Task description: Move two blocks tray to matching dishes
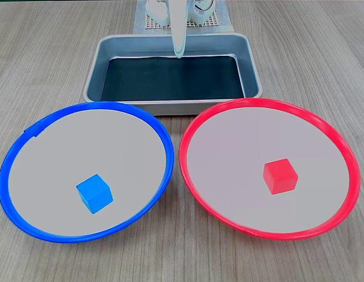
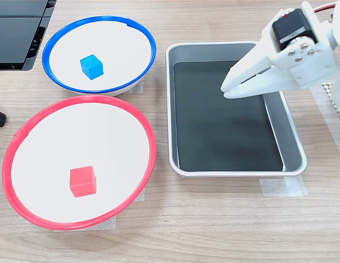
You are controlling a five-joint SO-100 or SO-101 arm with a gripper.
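Both blocks sit in matching dishes: blue block (image 1: 94, 192) in the blue dish (image 1: 17, 154), red block (image 1: 280, 175) in the red dish (image 1: 340, 154). The gripper (image 2: 231, 89) hangs over the bare tray (image 2: 293, 143), jaws seemingly together, holding nothing. Only retreat remains, I'd judge.

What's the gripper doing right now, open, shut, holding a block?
Gripper: shut and empty, above the tray. Blue cube and red cube lie in their dishes.

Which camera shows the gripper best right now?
A fixed view from the side: the gripper shows whole above the tray, fingers together, holding nothing. In a fixed view from the front, it is a narrow white tip hanging over the tray's far wall.
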